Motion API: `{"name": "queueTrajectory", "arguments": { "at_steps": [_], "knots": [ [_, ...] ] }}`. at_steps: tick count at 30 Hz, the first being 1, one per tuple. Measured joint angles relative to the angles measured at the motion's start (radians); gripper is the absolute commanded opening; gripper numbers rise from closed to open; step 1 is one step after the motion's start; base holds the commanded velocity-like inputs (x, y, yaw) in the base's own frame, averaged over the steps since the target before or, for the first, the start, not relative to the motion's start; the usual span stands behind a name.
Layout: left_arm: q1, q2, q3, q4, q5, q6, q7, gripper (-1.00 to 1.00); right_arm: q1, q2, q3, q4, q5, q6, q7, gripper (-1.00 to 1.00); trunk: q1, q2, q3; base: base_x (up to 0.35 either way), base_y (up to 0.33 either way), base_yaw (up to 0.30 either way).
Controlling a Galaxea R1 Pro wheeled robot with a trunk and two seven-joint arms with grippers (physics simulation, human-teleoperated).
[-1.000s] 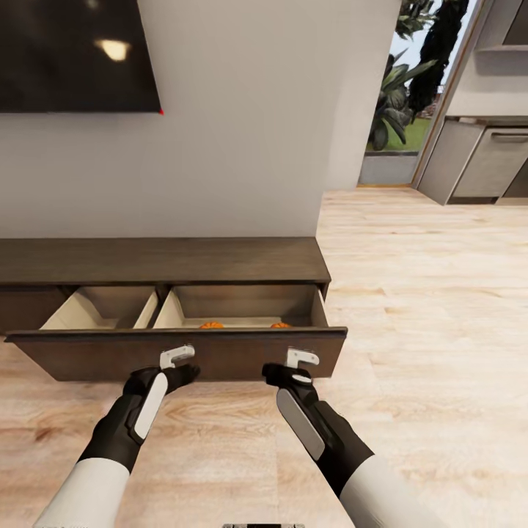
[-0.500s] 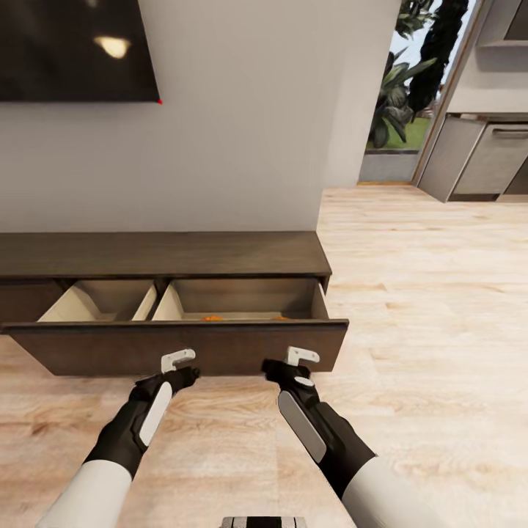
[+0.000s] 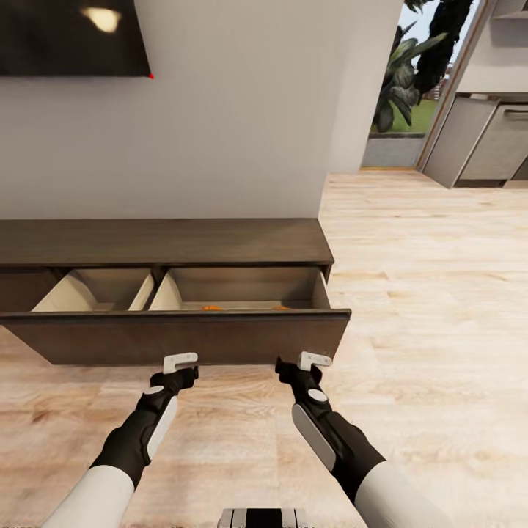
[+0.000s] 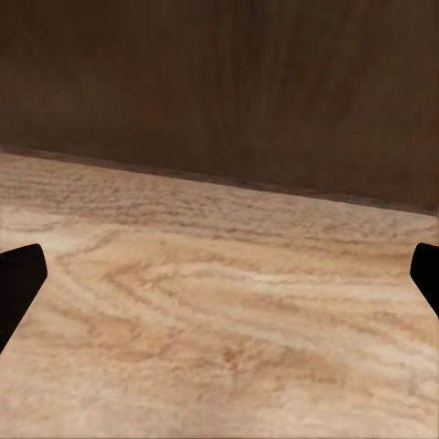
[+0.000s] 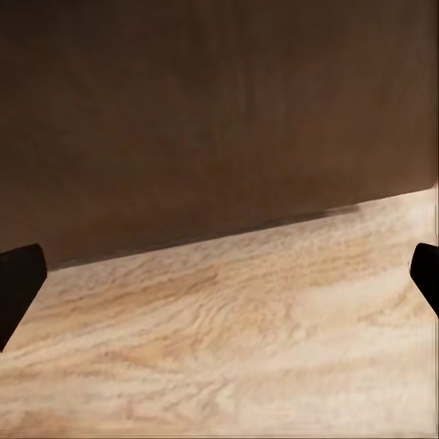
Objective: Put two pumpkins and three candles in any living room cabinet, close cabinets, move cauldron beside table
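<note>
Drawer (image 3: 176,336) still open, two pumpkins (image 3: 210,307) inside

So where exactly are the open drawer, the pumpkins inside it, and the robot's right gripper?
open drawer (image 3: 176,337): head view, its dark front panel.
pumpkins (image 3: 211,308): head view, orange tops of both, peeking over the front.
right gripper (image 3: 314,360): head view, between its black fingertips.

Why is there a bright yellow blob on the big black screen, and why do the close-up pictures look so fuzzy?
Head view: the blob is a lamp's glare reflected in the glossy black wall screen. Left and right wrist views: the dark-brown wooden drawer front is very close, so its grain looks soft and blurry.
</note>
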Motion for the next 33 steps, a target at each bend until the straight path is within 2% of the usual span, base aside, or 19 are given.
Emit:
{"name": "queueTrajectory", "arguments": {
  "at_steps": [7, 12, 14, 20, 25, 33],
  "knots": [
    [0.016, 0.0, 0.0, -0.002, 0.002, -0.028, -0.001, 1.0, 0.0, 0.005, 0.0, 0.088, 0.016, -0.117, 0.0, 1.0, 0.003, -0.002, -0.027, 0.0, 0.0, 0.0],
    [0.044, 0.0, -0.001, -0.006, 0.002, -0.124, -0.005, 1.0, 0.0, 0.009, -0.001, 0.117, 0.096, -0.205, 0.006, 1.0, 0.005, -0.003, -0.043, 0.0, 0.0, 0.0],
    [0.051, 0.0, -0.001, -0.007, 0.002, -0.14, -0.006, 1.0, 0.0, 0.01, -0.002, 0.122, 0.107, -0.213, 0.013, 1.0, 0.005, -0.003, -0.043, 0.0, 0.0, 0.0],
    [0.065, 0.0, -0.051, -0.027, 0.002, -0.154, -0.013, 1.0, 0.0, 0.013, -0.002, 0.126, 0.116, -0.224, 0.019, 1.0, 0.007, -0.004, -0.062, 0.0, 0.0, 0.0],
    [0.123, 0.0, -0.058, -0.129, 0.002, -0.155, -0.013, 1.0, 0.0, 0.013, -0.002, 0.126, 0.114, -0.285, 0.025, 1.0, 0.009, -0.005, -0.081, 0.0, 0.0, 0.0],
    [0.137, 0.001, -0.058, -0.158, 0.002, -0.157, -0.013, 1.0, 0.0, 0.018, -0.004, 0.177, 0.116, -0.297, 0.034, 1.0, 0.013, -0.007, -0.112, 0.0, 0.0, 0.0]
  ]
}}
